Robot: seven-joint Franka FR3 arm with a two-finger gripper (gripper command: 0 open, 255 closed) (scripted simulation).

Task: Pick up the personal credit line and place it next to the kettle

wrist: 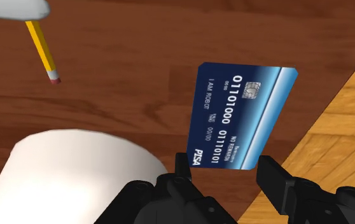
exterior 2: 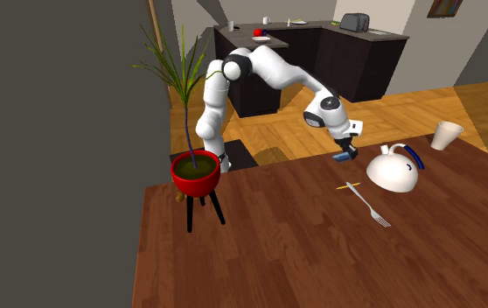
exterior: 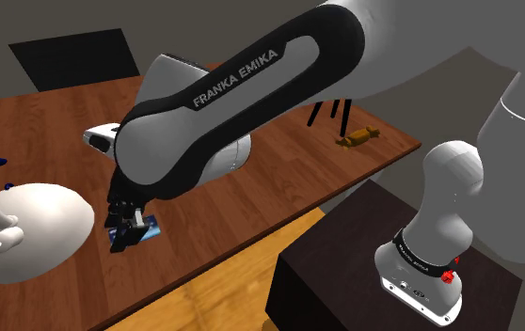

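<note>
Since the blue credit card is clasped by one short edge between the fingers of the hand, narrowly parted, and looks lifted off the tabletop, the pick-up reads as done. Left to do: set the card down beside the white kettle, which stands just beside the hand, near the tabletop's edge.

Arm pose: reaches out from the stand, forearm sloping down, hand pointing at the tabletop. A yellow pencil lies near the kettle.
</note>
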